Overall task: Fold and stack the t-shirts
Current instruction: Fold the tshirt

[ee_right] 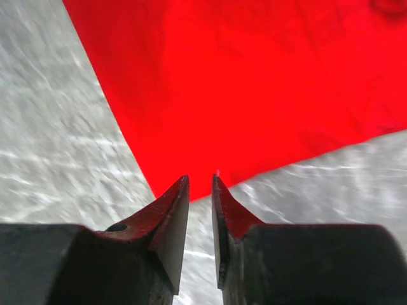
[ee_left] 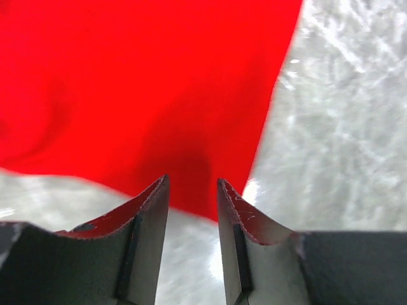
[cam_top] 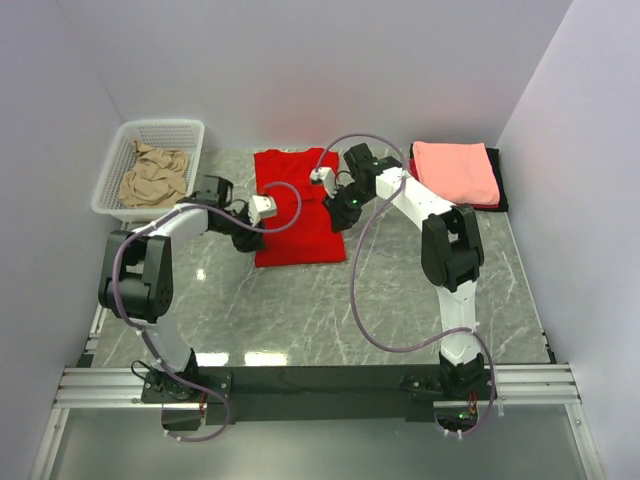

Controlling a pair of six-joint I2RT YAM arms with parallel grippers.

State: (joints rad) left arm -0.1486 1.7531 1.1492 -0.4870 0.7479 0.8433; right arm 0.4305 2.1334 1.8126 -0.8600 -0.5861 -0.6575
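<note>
Left wrist: left pincer [ee_left: 192,181] spread a bit, nothing between the jaws, a corner of the red t-shirt [ee_left: 146,82] right at its tips
Right wrist: right pincer [ee_right: 200,179] open just a narrow gap, empty too, another corner of that shirt just past its tips
Under both: grey marbled surface [ee_left: 343,127], shirt lying flat on it
Past the right pincer: salmon-pink t-shirt [cam_top: 455,170] folded on a black t-shirt [cam_top: 497,185]
Past the left pincer: white basket [cam_top: 120,150], tan t-shirt [cam_top: 152,175] inside
</note>
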